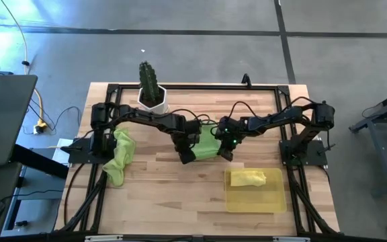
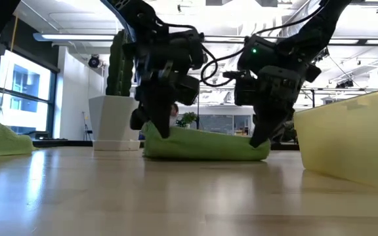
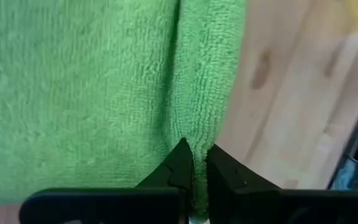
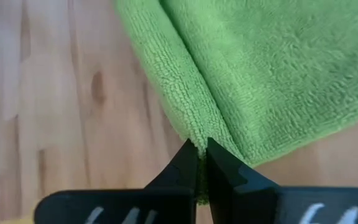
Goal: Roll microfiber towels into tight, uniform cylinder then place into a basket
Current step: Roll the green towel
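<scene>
The green towel (image 1: 208,142) being worked lies flat at the middle of the table (image 1: 180,195), between the two arms, with its near edge already turned over into a narrow fold. That fold is why both grippers sit where they do: each has taken one end of the same edge, so the roll can start evenly across the whole width instead of skewing to one side.

The left gripper (image 3: 194,169) is pressed together on the folded hem at its end, a thin ridge of cloth caught between the fingertips. The right gripper (image 4: 201,155) does the same at the other end, fingers closed on the doubled edge. In the low view both come down steeply onto the cloth, tips at table level, which keeps the pinch low and the fold tight.

The basket (image 1: 255,198) waits near the right arm's side, toward the front of the table, and a yellow towel (image 1: 247,178) already lies in it, bunched along its far wall. A second green towel (image 1: 119,158) sits crumpled near the left arm's base, well apart from the work, seemingly left for a later turn.

A cactus in a white pot (image 1: 152,94) stands at the far edge, clear of both arms
</scene>
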Robot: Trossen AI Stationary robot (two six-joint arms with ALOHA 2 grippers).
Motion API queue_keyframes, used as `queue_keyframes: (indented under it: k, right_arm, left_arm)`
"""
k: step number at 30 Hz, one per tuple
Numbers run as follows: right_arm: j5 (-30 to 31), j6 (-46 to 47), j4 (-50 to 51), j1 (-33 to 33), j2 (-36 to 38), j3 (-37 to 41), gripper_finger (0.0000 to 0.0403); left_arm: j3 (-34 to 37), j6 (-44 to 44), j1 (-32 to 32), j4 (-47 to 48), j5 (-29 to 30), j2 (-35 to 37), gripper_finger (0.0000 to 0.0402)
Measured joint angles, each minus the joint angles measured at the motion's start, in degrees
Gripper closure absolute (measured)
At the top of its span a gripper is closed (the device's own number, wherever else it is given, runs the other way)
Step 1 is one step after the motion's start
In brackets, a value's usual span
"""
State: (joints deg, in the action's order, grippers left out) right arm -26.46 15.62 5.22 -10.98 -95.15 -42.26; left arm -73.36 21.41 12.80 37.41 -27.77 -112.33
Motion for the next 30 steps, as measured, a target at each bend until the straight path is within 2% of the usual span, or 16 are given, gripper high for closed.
queue_keyframes:
  k: [6, 12, 14, 20, 22, 26, 30]
  right_arm:
    - [9.3, -0.2, -2.9, 0.1, -1.2, -0.1, 0.0402]
    - [10.6, -0.6, -7.9, 0.0, -4.8, -0.3, 0.0402]
    - [11.0, -1.0, -8.8, 0.0, -5.4, -0.3, 0.0402]
    - [11.1, -4.1, -9.0, 0.0, -4.7, -0.3, 0.0392]
    - [9.4, -5.9, -6.1, -0.1, -4.5, -1.6, 0.0385]
    - [6.8, -13.4, 3.3, 1.1, -4.5, -6.1, 0.0347]
    - [9.0, -23.1, 16.1, 2.7, -4.6, -12.7, 0.0296]
  left_arm:
    - [-0.1, 1.5, 0.1, 2.8, 8.7, -0.7, 0.0389]
    - [-0.1, 3.9, 0.0, 4.4, 16.0, -0.9, 0.0389]
    - [-0.1, 4.0, 0.0, 4.6, 16.8, -1.3, 0.0389]
    - [-0.2, 3.2, -0.5, 4.9, 15.3, -1.9, 0.0389]
    - [-0.2, 2.3, -0.6, 4.7, 12.5, -2.0, 0.0389]
    - [0.0, -0.7, -0.8, 4.9, 5.1, -2.3, 0.0389]
    - [0.6, -2.7, -0.9, 5.2, 2.7, -2.4, 0.0389]
